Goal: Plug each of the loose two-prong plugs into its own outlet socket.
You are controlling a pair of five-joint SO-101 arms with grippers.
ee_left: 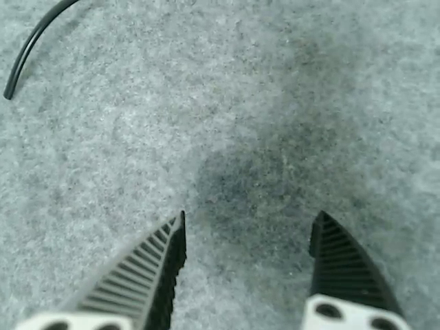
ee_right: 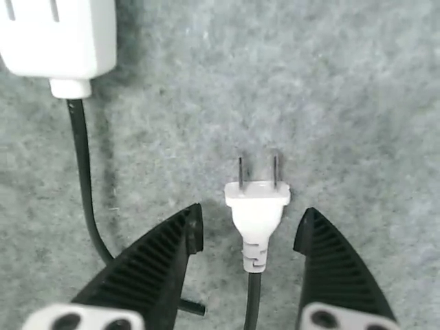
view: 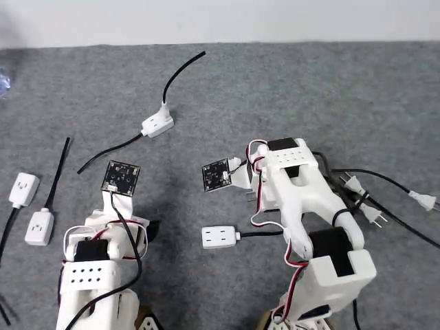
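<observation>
At one o'clock from the white outlet socket (view: 220, 236), a white two-prong plug (ee_right: 257, 206), black-corded, lies flat between the right pincer's (ee_right: 252, 216) spread fingers (ee_right: 161, 254).

A grey, felt-like mat (view: 309, 89) covers the table from edge to edge, its nap fine and speckled in the close wrist views, where a soft dark shadow (ee_left: 254, 185) falls across it. Along the far side runs a plain white wall (view: 220, 20). A small bluish, translucent object (view: 3, 81), too cropped to identify, sits at the high view's left edge.
</observation>
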